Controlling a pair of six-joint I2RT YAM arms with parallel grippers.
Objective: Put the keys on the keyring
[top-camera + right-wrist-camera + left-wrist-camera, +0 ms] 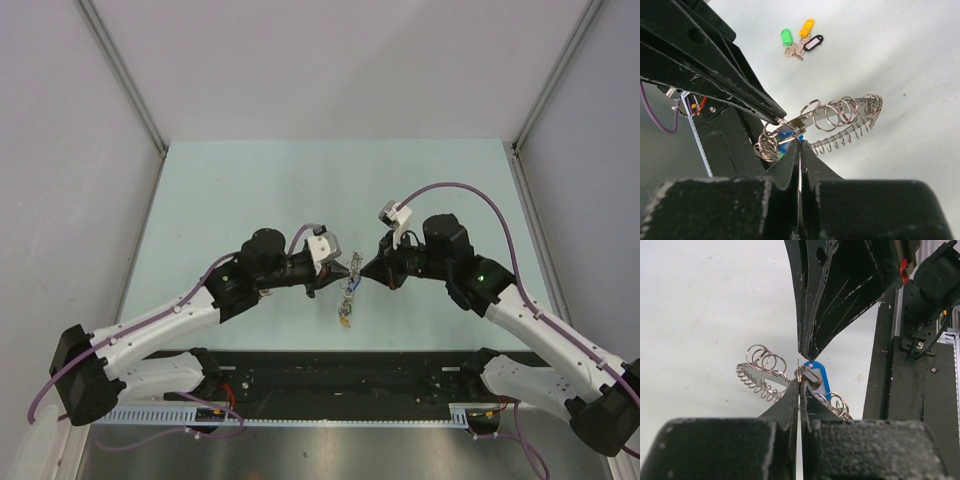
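Keyring (349, 285), pinched by left hand (332, 271) and right hand (369, 268) alike, hangs over the pale green table (230, 190) between grey walls (330, 60).

The keyring (352, 268) hangs between left fingers (320, 277) and right fingers (377, 268); keys (346, 318) lie on the table (240, 190) to its left.

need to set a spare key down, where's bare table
Crowded: centre, where left gripper and right gripper meet at the keyring, loose keys to the left. Bare: the far half of the table, from there to the back wall.
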